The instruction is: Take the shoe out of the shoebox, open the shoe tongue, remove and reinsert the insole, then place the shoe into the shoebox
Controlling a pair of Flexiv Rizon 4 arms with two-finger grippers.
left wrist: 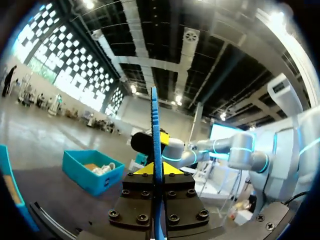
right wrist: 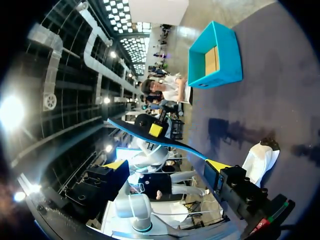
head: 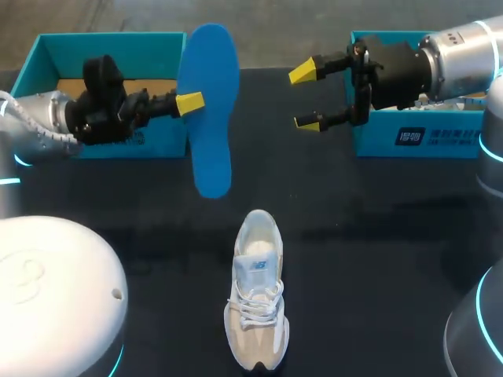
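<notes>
Left gripper (head: 191, 103) clamps blue insole (head: 211, 78) edge-on, seemingly above shoe (head: 256, 298).

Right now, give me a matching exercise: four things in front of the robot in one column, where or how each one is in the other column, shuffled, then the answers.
Things:
1 insole
2 shoe
3 right tool
4 left shoebox

States:
A fingers apart, holding nothing
B held up in the left tool
C resting on its sole, laces up
D at the far left, open side up

Pairs: 1-B, 2-C, 3-A, 4-D
</notes>
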